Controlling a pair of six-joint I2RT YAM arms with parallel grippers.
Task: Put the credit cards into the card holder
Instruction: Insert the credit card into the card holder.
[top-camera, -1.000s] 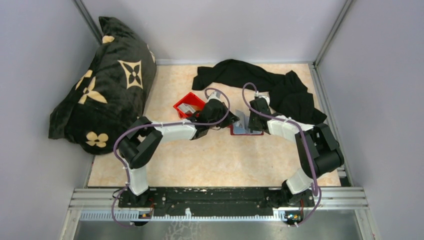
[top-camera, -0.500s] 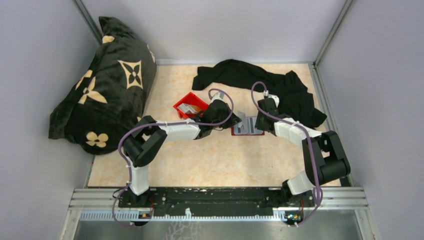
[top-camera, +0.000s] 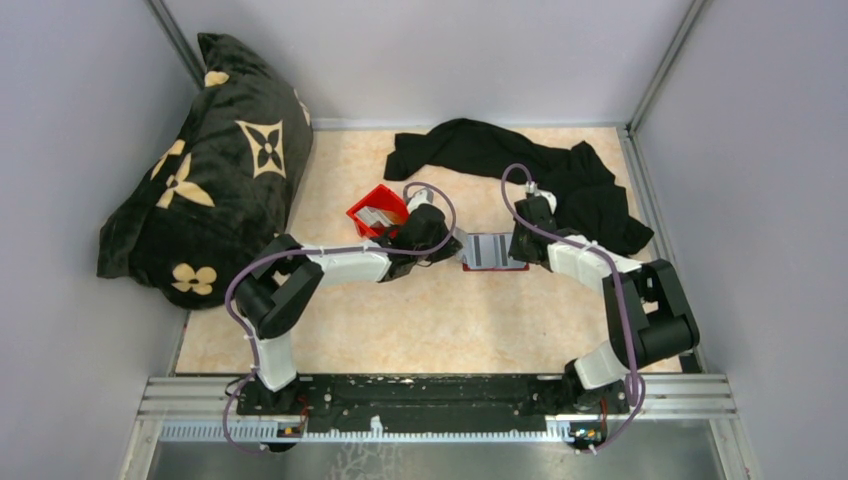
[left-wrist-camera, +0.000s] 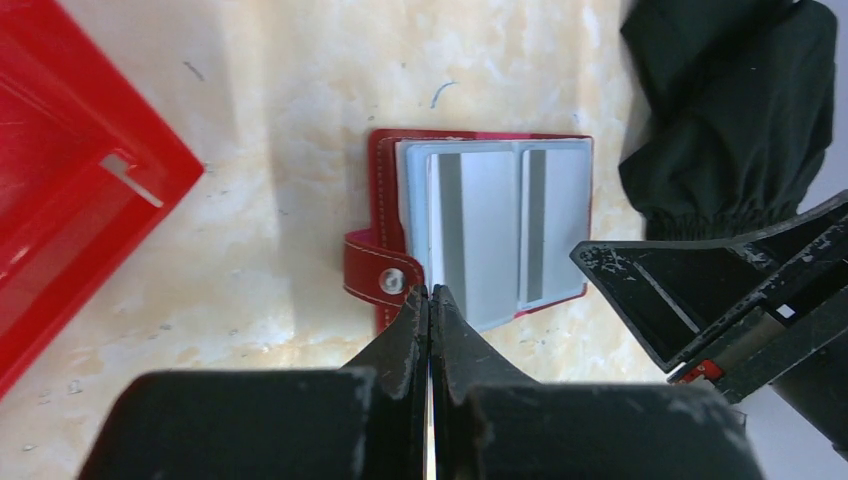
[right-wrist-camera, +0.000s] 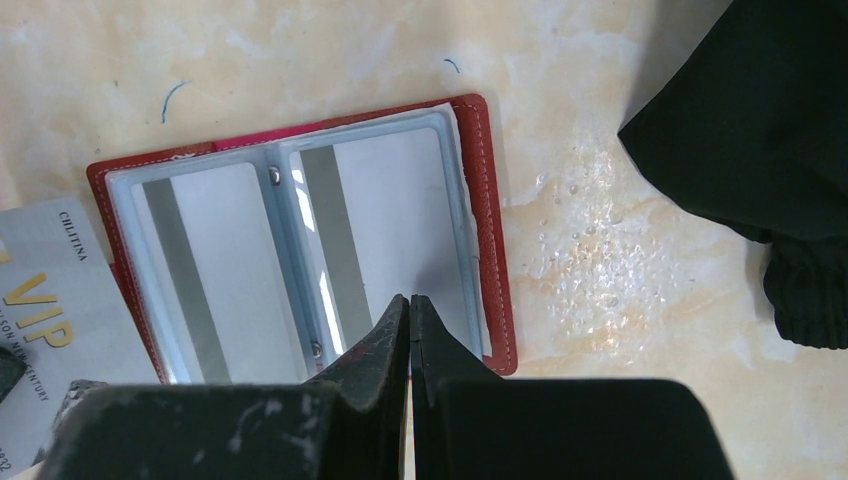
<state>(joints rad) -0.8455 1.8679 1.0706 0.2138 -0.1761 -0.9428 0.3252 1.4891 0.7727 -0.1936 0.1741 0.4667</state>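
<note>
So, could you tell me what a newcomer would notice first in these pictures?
The open red card holder at the table's middle draws the eye, silver cards in its clear pockets, with the left gripper and right gripper shut on either side. A black flower-patterned pillow fills the far-left corner.

Pale grey walls on three sides, even soft light. Aluminium posts in back corners. Beige marbled tabletop. Black cushion with cream flower motifs against left wall. Black garment crumpled along back. Metal rail at near edge.
</note>
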